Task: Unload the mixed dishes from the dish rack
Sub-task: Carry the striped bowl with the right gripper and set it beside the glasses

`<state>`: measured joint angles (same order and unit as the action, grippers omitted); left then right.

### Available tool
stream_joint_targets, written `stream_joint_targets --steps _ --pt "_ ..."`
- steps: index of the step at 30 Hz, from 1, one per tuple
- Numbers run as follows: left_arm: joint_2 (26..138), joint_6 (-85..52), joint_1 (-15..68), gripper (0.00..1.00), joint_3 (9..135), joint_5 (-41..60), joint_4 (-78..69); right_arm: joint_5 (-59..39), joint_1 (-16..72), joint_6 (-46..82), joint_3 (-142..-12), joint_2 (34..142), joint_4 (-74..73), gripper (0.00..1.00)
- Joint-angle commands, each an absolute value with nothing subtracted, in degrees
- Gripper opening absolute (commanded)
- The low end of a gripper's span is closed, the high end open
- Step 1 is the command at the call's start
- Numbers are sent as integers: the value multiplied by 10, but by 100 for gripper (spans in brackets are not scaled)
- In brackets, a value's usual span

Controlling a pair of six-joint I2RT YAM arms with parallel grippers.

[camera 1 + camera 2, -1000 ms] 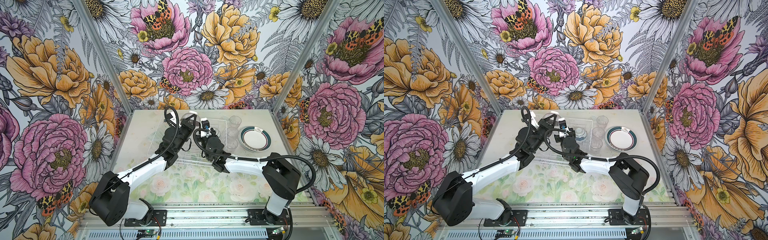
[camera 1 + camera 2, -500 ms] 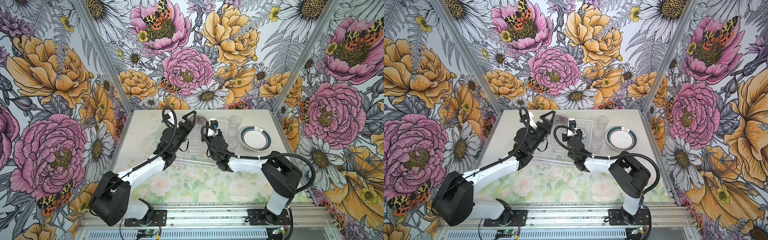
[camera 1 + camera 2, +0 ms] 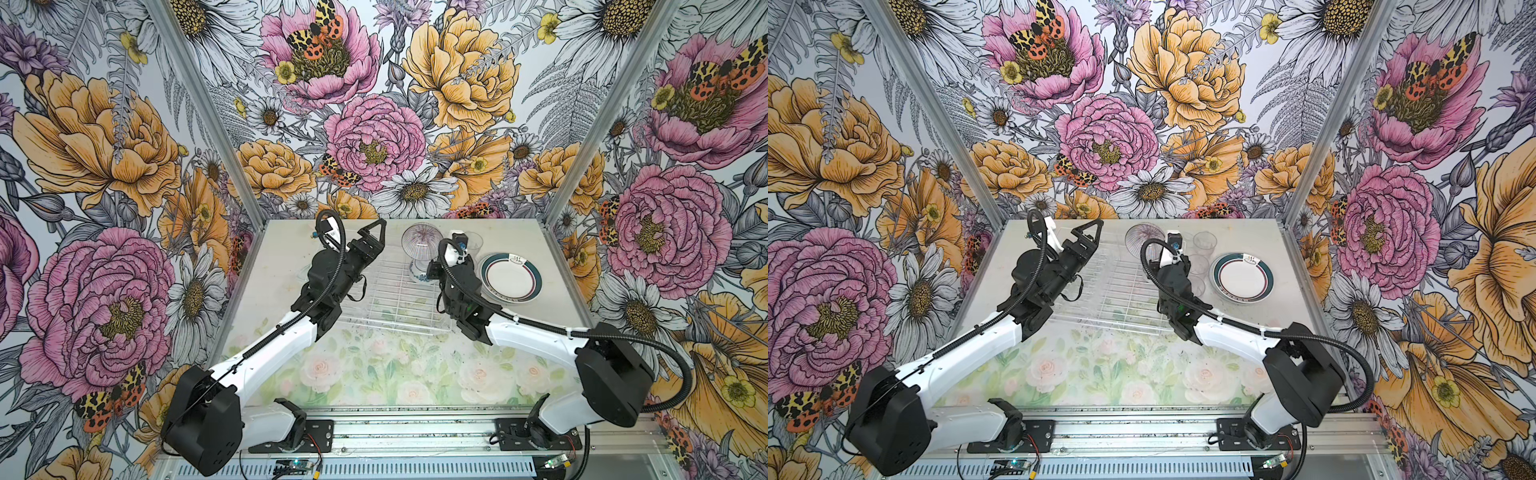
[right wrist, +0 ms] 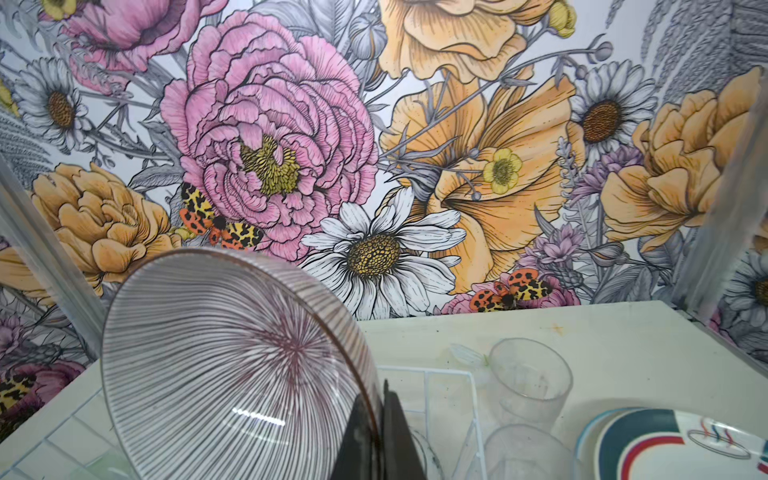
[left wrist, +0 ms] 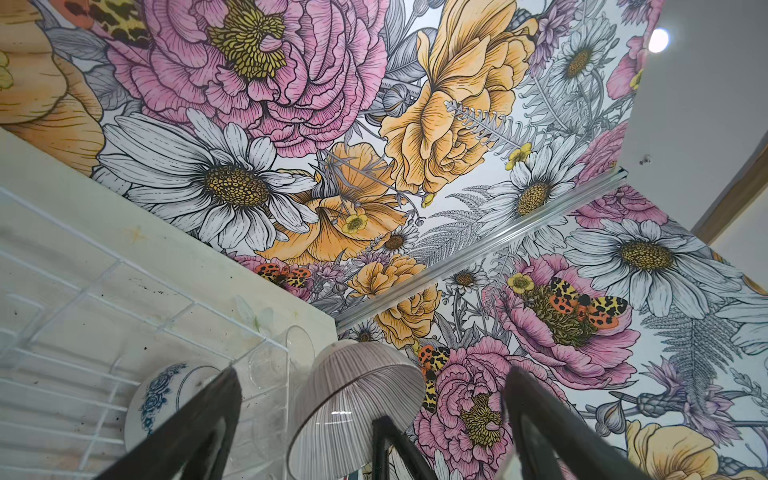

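The right pincer (image 4: 376, 419) is clenched on the rim of the ribbed greyish bowl (image 4: 232, 365), which hangs tilted on edge. In a top view the bowl sits above the far right end of the dish rack (image 3: 390, 291). It appears to be clear of the wires, though whatever lies directly beneath it is hidden. The left pincer (image 3: 372, 232) is released, jaws spread wide and holding nothing, raised over the rack's far left end.

Just under the ribbed bowl, the blue-and-white floral bowl (image 3: 419, 275) lies inside the rack's far right corner. Beyond the rack's right edge, clear glass tumblers (image 4: 528, 382) stand on the counter (image 3: 519, 232). Next to them the teal-and-red-rimmed white plate (image 3: 511, 279) lies flat (the watermelon-print plate shows in none of the views).

By my reading the unloading is well past halfway. The plate and tumblers are out. The ribbed bowl is in transit and needs setting down on the counter. The floral bowl is the one dish visibly left in the rack.
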<state>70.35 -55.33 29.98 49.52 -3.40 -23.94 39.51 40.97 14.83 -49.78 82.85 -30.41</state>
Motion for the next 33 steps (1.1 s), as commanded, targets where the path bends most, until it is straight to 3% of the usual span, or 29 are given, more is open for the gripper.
stream_joint_targets --steps 1,10,17,33 --pt "688 -513 299 99 491 -47 -209 404 386 213 -490 758 -194 0" --pt "696 -502 293 99 489 -35 -209 331 299 306 -443 560 97 0" --pt "722 -512 291 99 489 -11 -227 161 180 385 -360 465 181 0" --pt "718 -501 280 99 481 0 -223 71 129 416 -278 490 215 0"
